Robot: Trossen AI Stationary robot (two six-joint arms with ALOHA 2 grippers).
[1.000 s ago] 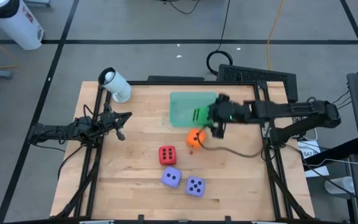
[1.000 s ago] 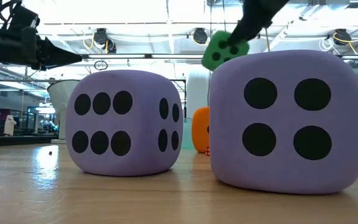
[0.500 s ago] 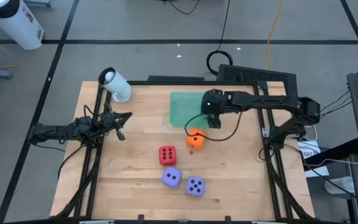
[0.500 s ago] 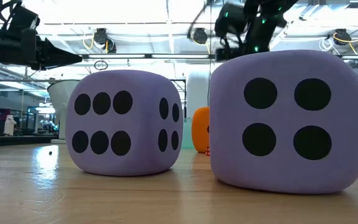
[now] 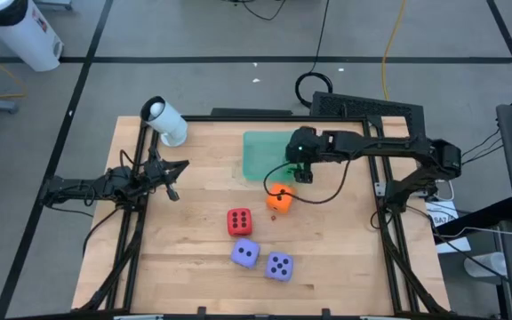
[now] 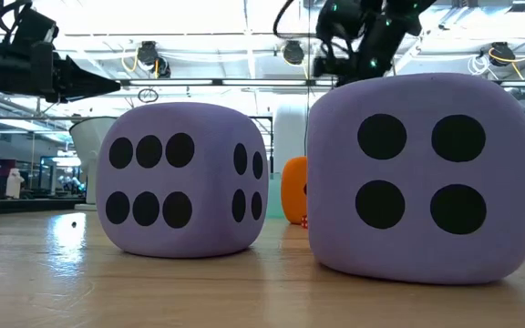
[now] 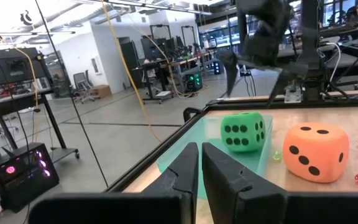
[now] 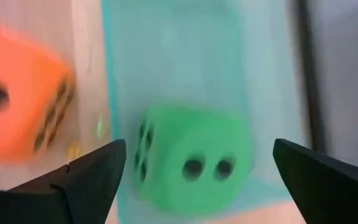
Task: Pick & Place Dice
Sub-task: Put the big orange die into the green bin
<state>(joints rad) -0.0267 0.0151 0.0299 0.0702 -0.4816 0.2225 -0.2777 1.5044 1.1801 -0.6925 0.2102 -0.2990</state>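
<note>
**Green die sits in the green tray as right gripper hangs above it, fingers spread**

The right gripper (image 5: pixel 301 166) hovers over the shallow green tray (image 5: pixel 262 151) at the far middle of the wooden table (image 5: pixel 194 267), its fingers (image 8: pixel 86 177) spread wide with nothing between them. Directly beneath, the right wrist view shows the green die (image 8: pixel 194 158) resting in the tray, clear of both fingers. The left wrist view gives the same account: the green die (image 7: pixel 244 130) sits in the tray (image 7: pixel 191 152) with the right gripper (image 7: pixel 253 71) open in the air above it, not touching.

The orange die (image 5: pixel 279 198) lies on bare wood just off the tray's near edge, close beside the green one. The red die (image 5: pixel 239 220) sits nearer the table's middle. The two purple dice (image 5: pixel 261 260) rest side by side near the front edge, so close to the low camera that they fill that view, one showing six pips (image 6: pixel 182 178), the other four (image 6: pixel 424 173).

The left gripper (image 5: pixel 172 178) waits at the table's left edge, its fingers (image 7: pixel 188 171) nearly closed with only a thin gap between them and holding nothing. A white object stands at the table's far left corner.
</note>
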